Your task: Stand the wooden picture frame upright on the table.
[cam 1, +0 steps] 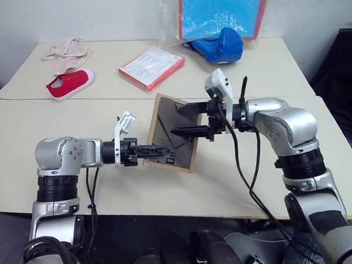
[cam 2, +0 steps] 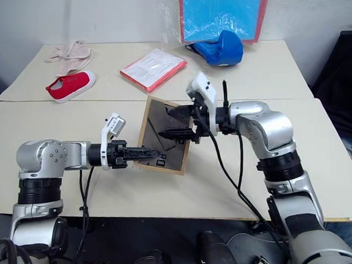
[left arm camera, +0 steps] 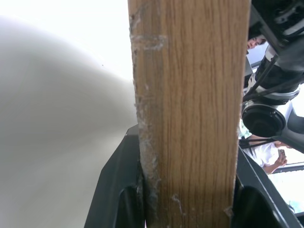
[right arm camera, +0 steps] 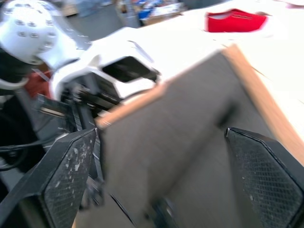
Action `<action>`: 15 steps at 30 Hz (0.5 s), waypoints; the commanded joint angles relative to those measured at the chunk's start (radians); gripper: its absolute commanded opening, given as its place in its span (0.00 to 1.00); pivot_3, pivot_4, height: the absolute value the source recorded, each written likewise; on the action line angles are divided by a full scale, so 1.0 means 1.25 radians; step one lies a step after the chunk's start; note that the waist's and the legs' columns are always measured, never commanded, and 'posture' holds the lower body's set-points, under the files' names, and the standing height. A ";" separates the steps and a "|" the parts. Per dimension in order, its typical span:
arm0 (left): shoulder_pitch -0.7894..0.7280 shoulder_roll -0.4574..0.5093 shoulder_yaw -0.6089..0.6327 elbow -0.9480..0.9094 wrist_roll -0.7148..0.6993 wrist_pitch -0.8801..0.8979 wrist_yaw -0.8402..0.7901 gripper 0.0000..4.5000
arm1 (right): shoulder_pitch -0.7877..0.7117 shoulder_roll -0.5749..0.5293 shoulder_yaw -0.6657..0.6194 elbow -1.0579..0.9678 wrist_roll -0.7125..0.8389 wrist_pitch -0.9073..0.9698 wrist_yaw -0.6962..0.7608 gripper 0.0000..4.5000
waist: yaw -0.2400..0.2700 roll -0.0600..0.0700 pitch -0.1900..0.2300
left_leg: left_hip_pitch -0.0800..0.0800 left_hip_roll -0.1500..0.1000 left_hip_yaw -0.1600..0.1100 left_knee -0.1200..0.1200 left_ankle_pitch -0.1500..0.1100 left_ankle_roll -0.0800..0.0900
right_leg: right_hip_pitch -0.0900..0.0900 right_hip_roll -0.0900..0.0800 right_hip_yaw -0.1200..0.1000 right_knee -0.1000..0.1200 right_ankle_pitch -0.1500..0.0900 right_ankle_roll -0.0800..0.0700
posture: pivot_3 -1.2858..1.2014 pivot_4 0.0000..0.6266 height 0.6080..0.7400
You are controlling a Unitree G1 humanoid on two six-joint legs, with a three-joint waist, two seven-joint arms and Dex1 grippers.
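While my left gripper (cam 1: 160, 149) pinches the low edge of the wooden picture frame (cam 1: 175, 132), holding it tilted above the table (cam 1: 57, 145), my right gripper (cam 1: 184, 119) hangs wide open at its dark back. Next I should pull out the stand, I think.

A small rectangular wooden picture frame (cam 1: 173, 133) with a light-wood border is held tilted above the cream tabletop (cam 1: 47, 170), its dark grey-brown backing board facing the viewer and its picture side turned away. Its lower edge is clamped between the black fingers of the left gripper (cam 1: 159, 149), seen in the left wrist view as a grained light-wood edge (left arm camera: 190, 114) between two dark fingers. The frame leans with its top toward the far side of the plain, matte tabletop, near the seam where a second cream table adjoins.
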 commanded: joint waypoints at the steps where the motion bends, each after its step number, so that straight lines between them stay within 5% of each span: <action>1: -0.027 0.008 0.011 -0.018 -0.038 -0.013 -0.008 0.29 | 0.005 -0.017 -0.003 -0.102 0.076 0.035 0.033 1.00 | 0.001 0.000 0.000 | 0.000 0.000 0.000 0.000 0.000 0.000 | 0.000 0.000 0.000 0.000 0.000 0.000 | 0.52 0.24 1.00; 10: -0.027 0.042 0.020 0.007 -0.046 -0.031 -0.012 0.29 | 0.063 -0.166 -0.039 -0.164 0.052 -0.010 0.021 1.00 | 0.006 0.000 0.000 | 0.000 0.000 0.000 0.000 0.000 0.000 | 0.000 0.000 0.000 -0.001 0.000 0.000 | 0.52 0.24 1.00; 15: -0.030 0.056 0.016 0.013 -0.051 -0.032 -0.015 0.29 | 0.132 -0.286 -0.036 -0.136 -0.073 -0.257 0.052 1.00 | 0.006 -0.001 0.000 | -0.001 0.000 0.000 0.000 -0.001 0.001 | 0.000 0.000 0.000 -0.002 0.000 0.000 | 0.52 0.24 1.00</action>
